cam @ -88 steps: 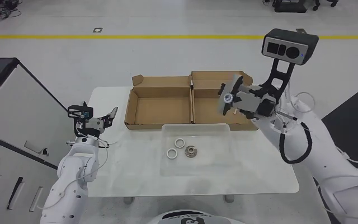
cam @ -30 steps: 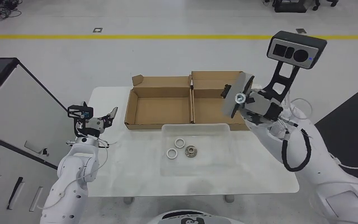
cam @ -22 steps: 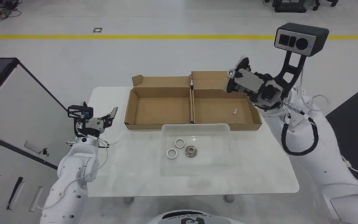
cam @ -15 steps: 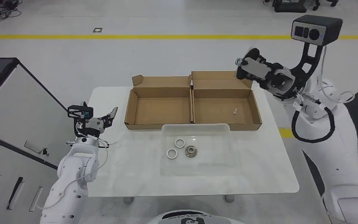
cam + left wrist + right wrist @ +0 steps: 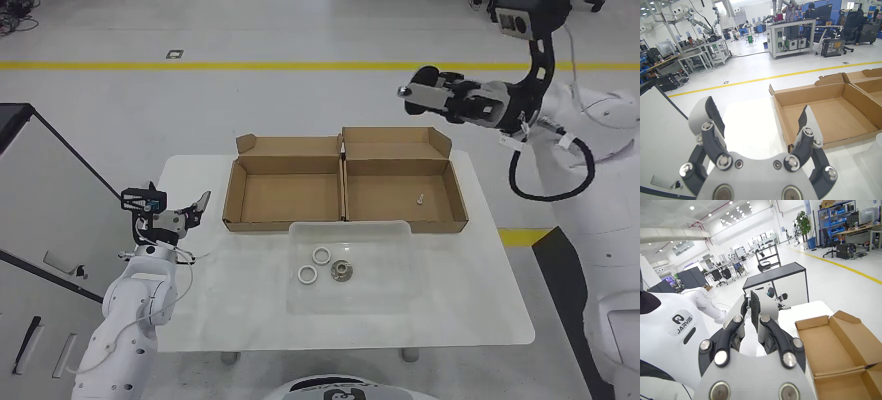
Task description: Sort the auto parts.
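Note:
Two open cardboard boxes stand side by side at the table's back: the left box (image 5: 285,198) (image 5: 829,117) is bare, and the right box (image 5: 385,197) has a small screw (image 5: 421,197) on its floor. In front of them a clear tray (image 5: 350,227) holds two white rings (image 5: 322,254) and a metal hub (image 5: 342,269). My right gripper (image 5: 405,90) (image 5: 748,302) hangs high beyond the table's far edge, shut on a small threaded screw (image 5: 748,301). My left gripper (image 5: 195,207) (image 5: 757,106) stands open with nothing in it, over the table's left edge, left of the boxes.
The white table (image 5: 450,290) has bare room in front of the tray and to its right. A black-edged white cabinet (image 5: 40,180) (image 5: 776,275) stands left of the table. A yellow line (image 5: 200,66) crosses the floor behind.
My right arm moved from over the right box and swung down and back past the table's far edge. The screw on that box's floor came into sight. The left arm kept still.

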### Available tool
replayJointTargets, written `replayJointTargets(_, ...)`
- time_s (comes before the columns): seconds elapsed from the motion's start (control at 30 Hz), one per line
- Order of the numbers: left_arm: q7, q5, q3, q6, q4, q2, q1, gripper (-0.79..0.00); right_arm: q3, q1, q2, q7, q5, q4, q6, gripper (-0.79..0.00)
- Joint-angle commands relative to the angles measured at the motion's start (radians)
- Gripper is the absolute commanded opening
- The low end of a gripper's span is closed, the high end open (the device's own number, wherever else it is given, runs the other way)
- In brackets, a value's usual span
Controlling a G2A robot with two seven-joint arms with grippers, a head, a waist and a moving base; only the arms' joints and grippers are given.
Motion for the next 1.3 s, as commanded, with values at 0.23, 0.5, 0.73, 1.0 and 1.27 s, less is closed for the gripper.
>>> replayJointTargets(0.23,0.000,0.000,0.000,0.000,0.000,0.000,0.000,0.000,-0.148,0.147,-0.026,0.068,-0.320,0.146,0.000,-0.785)
replayJointTargets(0.5,0.000,0.000,0.000,0.000,0.000,0.000,0.000,0.000,-0.181,0.154,-0.019,0.089,-0.559,0.170,0.016,-0.785)
replayJointTargets(0.73,0.000,0.000,0.000,0.000,0.000,0.000,0.000,0.000,-0.190,0.136,-0.002,0.141,-0.758,0.154,0.048,-0.785)
replayJointTargets(1.0,0.000,0.000,0.000,0.000,0.000,0.000,0.000,0.000,-0.252,0.180,0.001,0.176,-0.870,0.175,0.040,-0.785)
replayJointTargets(1.27,0.000,0.000,0.000,0.000,0.000,0.000,0.000,0.000,-0.398,0.312,-0.015,0.153,-0.875,0.234,0.017,-0.785)
